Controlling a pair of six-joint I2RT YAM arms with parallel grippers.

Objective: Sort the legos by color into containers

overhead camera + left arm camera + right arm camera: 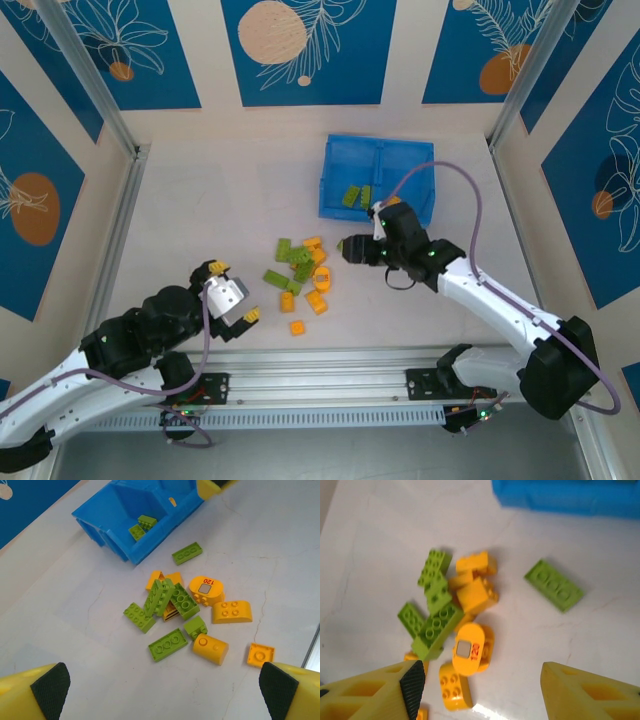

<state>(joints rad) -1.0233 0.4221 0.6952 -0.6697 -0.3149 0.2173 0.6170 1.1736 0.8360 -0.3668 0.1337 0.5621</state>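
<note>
Pale, faintly veined tabletop, walled by blue panels with orange discs. Toward the back sits the blue bin (400, 155). The loose legos (300, 275) lie clustered on the table in front of it, green and orange mixed, between the two arms.

The left gripper (162, 692) hangs near the pile's left side, jaws spread wide and empty. The right gripper (480, 687) hovers above the pile's bin side, jaws apart with nothing between them. In the top view its wrist and cable (479, 210) cross the bin's right compartment.

The left wrist view looks into the bin: two green bricks (142, 526) in one compartment, an orange spot in the other, too small to identify. Both wrist views show a flat green brick (553, 585) lying alone between pile and bin, and a rounded orange piece (207, 590) printed "120".
</note>
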